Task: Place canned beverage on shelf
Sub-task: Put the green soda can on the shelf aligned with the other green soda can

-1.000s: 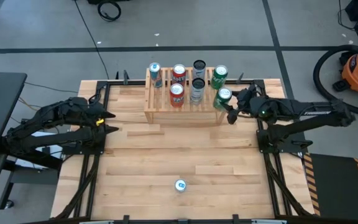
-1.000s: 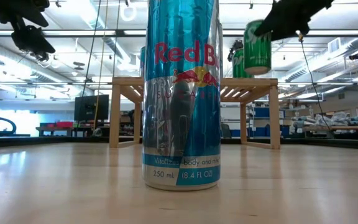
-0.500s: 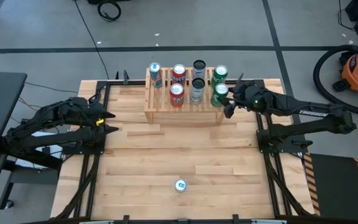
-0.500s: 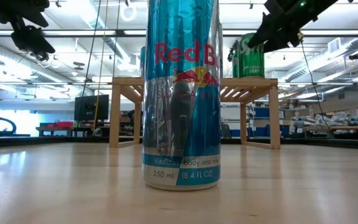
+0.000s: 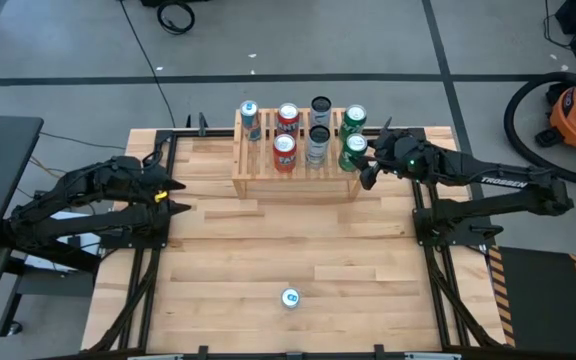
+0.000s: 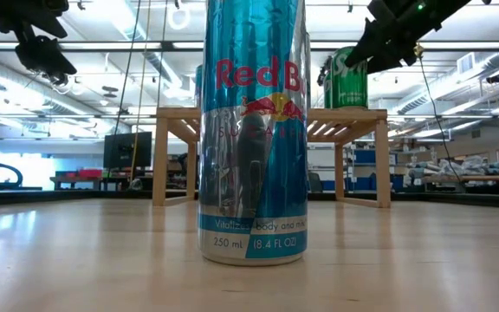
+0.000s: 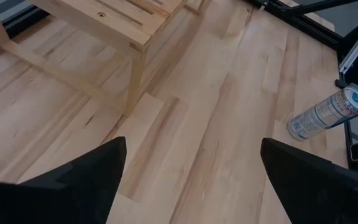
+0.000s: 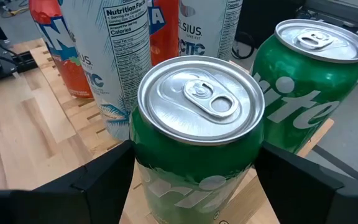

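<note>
Since a second ago, the right pincer (image 5: 365, 163) has carried the green can (image 5: 353, 152) over to the shelf (image 5: 295, 170) and set it down there. Back then the can hung in the air, off the shelf's right end. Now it stands upright in the near row of the shelf, at the right end. The pincer's two dark fingers (image 8: 98, 186) are on both sides of the can, close to it, with the can's silver top between them. The pincer looks like it is loosening, but I cannot tell if the fingers are touching the can or have just let go.

Another green can (image 5: 354, 120) stands right behind it in the far row. To the left in the near row are a white can (image 5: 317, 143) and a red can (image 5: 284, 150). In the far row are a dark-topped can (image 5: 321, 108), a red can (image 5: 288, 117) and a blue can (image 5: 249, 117).

One more blue can (image 5: 290, 298) stands alone on the desk (image 5: 228, 260), near the front edge, well apart from the shelf. In the low view it fills the middle of the picture.

The left pincer (image 5: 173, 196) waits over the left side of the desk, with its fingers spread wide and nothing between them.
</note>
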You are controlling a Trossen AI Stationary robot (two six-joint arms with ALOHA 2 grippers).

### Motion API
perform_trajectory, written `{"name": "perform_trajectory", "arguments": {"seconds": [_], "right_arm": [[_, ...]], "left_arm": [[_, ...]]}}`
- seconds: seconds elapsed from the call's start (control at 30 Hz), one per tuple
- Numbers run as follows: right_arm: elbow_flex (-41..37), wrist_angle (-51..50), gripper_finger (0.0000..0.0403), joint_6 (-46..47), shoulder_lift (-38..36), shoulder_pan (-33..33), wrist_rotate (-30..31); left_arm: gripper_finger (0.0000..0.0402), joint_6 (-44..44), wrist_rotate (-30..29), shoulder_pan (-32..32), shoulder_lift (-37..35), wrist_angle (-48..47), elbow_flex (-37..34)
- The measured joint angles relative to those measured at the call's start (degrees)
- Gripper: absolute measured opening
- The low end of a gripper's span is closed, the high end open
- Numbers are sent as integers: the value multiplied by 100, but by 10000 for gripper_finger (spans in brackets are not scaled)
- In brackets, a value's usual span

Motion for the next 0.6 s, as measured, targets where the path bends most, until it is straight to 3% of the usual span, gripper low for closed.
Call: {"name": "perform_trajectory", "arguments": {"seconds": [0.6], "right_arm": [[270,15,390,-328,-8,7,-400]], "left_arm": [[373,-151,0,-1,0,0,0]]}}
